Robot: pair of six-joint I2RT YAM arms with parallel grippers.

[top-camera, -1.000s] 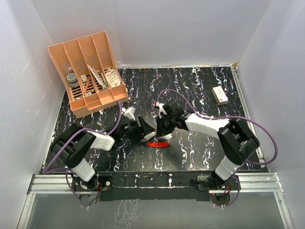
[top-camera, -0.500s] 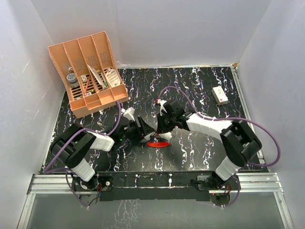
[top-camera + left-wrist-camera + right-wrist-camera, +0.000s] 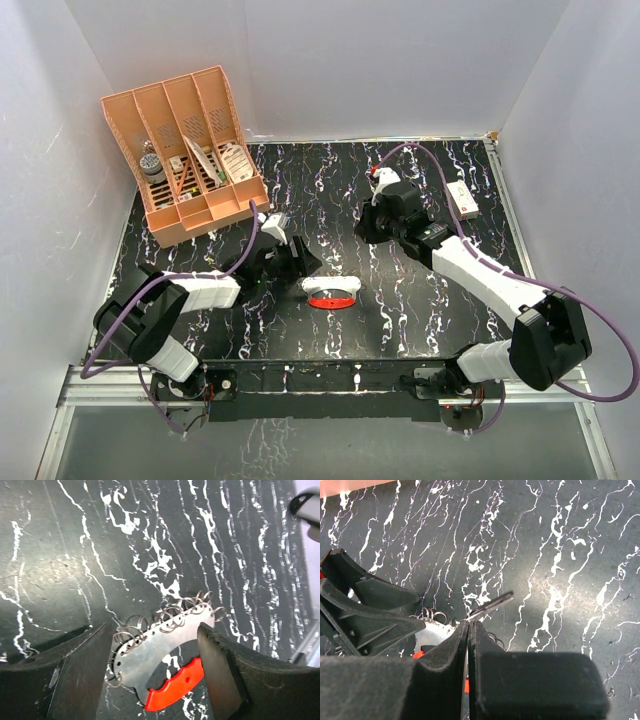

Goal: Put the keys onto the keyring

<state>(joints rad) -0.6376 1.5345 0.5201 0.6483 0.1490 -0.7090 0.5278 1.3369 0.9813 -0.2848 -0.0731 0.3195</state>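
Keyring (image 3: 150, 655) looks light, thin, stiff, prob skates on the surface (image 3: 430, 310); I'd take it by the red crescent (image 3: 176, 684). L pincer (image 3: 155, 630) spread either side; R pincer (image 3: 470, 625) pressed together.

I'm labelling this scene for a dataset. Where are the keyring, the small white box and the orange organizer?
keyring (image 3: 332, 301): top view, on its red crescent.
small white box (image 3: 461, 200): top view, on its top face.
orange organizer (image 3: 205, 212): top view, on its low front wall.
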